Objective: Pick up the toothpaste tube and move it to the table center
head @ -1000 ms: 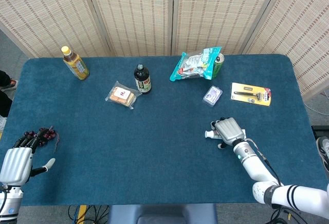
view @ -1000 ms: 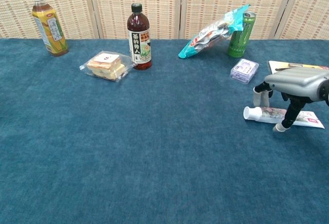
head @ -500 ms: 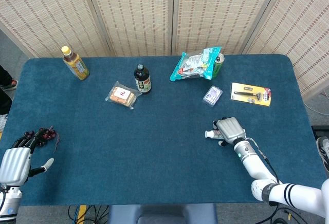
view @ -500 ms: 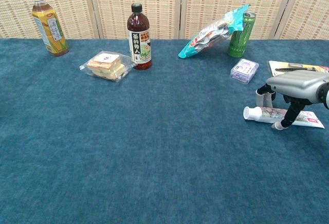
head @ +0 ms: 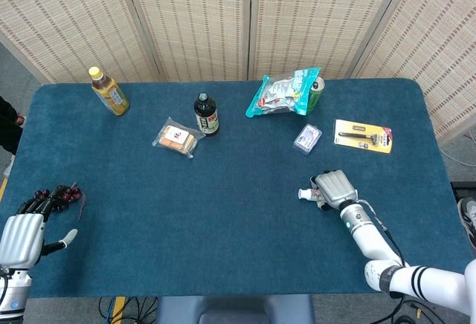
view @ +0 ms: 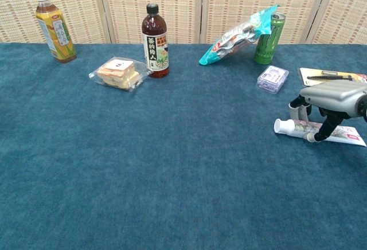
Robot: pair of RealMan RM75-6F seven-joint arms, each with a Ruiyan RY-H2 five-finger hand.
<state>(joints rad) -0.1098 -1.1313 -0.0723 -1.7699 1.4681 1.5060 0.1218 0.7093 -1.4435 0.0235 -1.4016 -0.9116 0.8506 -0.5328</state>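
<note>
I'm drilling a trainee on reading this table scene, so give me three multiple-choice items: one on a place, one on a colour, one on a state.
1. Where is the toothpaste tube?
A. Under the right hand
B. Beside the yellow-capped bottle
C. On the snack bag

2. What colour is the can behind the snack bag?
A. Red
B. Green
C. White

3. How does the tube lie?
A. Standing on its cap
B. Lifted clear of the table
C. Flat on the table

Key: 1 A, the chest view shows the right hand's fingers straddling it. 2 B, the can is green. 3 C, its full length rests on the cloth.
</note>
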